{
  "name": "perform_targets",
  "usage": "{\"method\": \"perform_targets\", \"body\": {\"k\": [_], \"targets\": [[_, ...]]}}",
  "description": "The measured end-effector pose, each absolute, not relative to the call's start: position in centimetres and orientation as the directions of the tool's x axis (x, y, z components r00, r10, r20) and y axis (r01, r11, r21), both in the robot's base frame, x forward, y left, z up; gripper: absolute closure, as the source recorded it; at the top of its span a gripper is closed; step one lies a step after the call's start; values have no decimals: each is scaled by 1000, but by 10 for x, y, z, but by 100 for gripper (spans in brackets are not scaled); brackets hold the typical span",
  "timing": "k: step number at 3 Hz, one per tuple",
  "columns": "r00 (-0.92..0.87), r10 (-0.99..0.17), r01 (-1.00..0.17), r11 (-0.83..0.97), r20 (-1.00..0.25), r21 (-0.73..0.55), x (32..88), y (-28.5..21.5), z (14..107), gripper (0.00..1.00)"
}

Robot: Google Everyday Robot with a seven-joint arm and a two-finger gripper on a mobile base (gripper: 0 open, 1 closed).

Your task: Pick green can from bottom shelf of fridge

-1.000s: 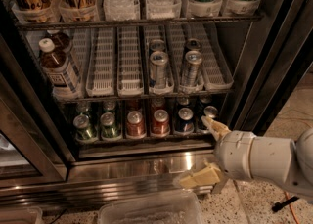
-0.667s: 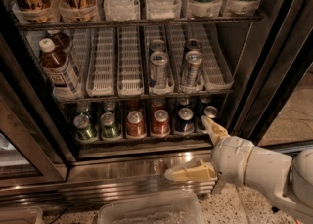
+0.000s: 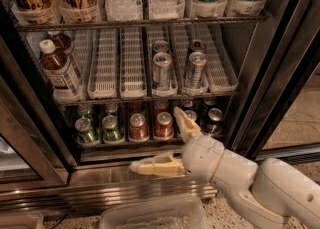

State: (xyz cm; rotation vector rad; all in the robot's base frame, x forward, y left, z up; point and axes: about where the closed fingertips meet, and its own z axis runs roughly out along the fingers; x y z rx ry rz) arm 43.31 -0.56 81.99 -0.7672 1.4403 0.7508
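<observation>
Two green cans (image 3: 86, 131) (image 3: 111, 128) stand at the left front of the bottom shelf (image 3: 125, 145) of the fridge (image 3: 274, 68). More green cans show behind them. To their right stand two red-brown cans (image 3: 138, 126) and a dark blue can (image 3: 214, 119). My gripper (image 3: 155, 139) is open and empty in front of the shelf, before the red-brown cans and right of the green ones. One cream finger (image 3: 183, 122) points up and the other finger (image 3: 152, 166) points left over the steel base. The upper finger partly hides a can.
The rack above holds white slotted trays (image 3: 104, 68), four taller silver cans (image 3: 161, 70) (image 3: 195, 68) and brown bottles (image 3: 57, 70) at left. A ribbed stainless base (image 3: 90, 188) runs below. A clear plastic bin (image 3: 150, 215) lies on the floor. A black door frame stands at right.
My gripper and arm have moved left and a little up, from the right end of the bottom shelf to in front of the red-brown cans. The cans have not moved.
</observation>
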Motion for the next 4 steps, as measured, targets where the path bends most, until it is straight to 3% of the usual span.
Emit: {"method": "perform_targets", "body": {"k": [2,4], "targets": [[49,18,-851,524,-999,-32,426,19,843,0],[92,-205,-803,564,-974,-194,460,20,748,0]]}}
